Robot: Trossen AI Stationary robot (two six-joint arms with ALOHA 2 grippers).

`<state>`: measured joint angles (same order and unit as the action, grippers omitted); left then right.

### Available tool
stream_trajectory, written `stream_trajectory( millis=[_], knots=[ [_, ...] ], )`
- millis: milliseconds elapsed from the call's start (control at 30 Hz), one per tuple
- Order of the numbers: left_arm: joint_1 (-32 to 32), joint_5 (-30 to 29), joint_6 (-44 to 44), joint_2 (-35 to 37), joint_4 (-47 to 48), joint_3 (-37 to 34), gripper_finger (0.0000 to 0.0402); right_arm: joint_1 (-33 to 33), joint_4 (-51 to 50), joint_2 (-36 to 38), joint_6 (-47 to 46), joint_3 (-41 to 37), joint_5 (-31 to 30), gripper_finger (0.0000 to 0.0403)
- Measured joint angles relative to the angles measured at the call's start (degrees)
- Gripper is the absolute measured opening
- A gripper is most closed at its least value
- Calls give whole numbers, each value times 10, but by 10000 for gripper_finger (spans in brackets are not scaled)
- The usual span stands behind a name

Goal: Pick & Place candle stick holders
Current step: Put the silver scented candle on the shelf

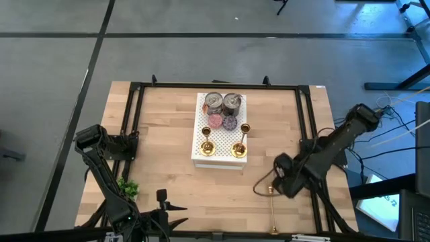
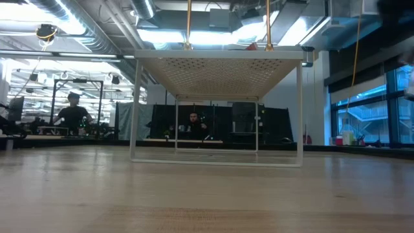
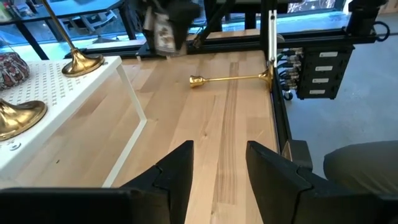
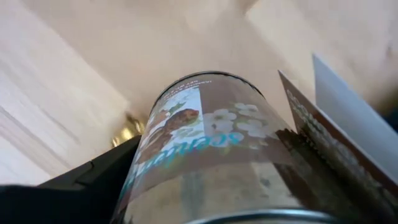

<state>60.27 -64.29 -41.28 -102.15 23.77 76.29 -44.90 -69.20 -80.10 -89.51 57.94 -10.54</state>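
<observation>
One table (image 1: 161, 168): pale wood inside a dark frame, carries everything below.
Shelf (image 1: 220, 140): white, perforated, on thin legs, mid-table.
Right gripper (image 1: 285, 178): over the table's right side, near the front; closed around a labelled can (image 4: 205, 143), going by its wrist view.
Left gripper (image 3: 217, 149): raised above the front edge on the left side, pointing across the table; fingers parted, nothing between them.
Tins (image 1: 214, 102): two, silver, at the shelf's back, with small discs (image 1: 215, 120) just in front.
Standing holders (image 1: 207, 148): two, brass, upright on the shelf's front edge, apart from each other.
Lying holder (image 3: 230, 79): flat on the wood at front right, well clear of the shelf and near the right gripper; cup end towards the shelf, flared base towards the frame rail.
Handling: likely stiff metal, light, base-heavy, and slick where polished; prone to roll when on its side.
Hold: probably best across the thin stem near the base, jaws square to it; flared base too wide and sloped for a safe pinch.
Risk: tall and narrow, so easy to topple on release.
</observation>
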Motion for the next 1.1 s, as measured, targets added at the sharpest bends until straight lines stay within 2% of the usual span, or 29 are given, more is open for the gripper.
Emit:
stream_trajectory(
  millis=[233,400,767,1100],
  knots=[
    [0,2,0,0,0,0,143,121,-41,81,103,3,-31,358],
    [0,3,0,0,0,0,143,219,-98,119,185,38,-45,358],
    [0,5,0,0,2,0,143,385,-119,126,378,173,-55,358],
    [0,5,0,0,2,0,143,487,-123,126,460,229,-54,358]
  ],
)
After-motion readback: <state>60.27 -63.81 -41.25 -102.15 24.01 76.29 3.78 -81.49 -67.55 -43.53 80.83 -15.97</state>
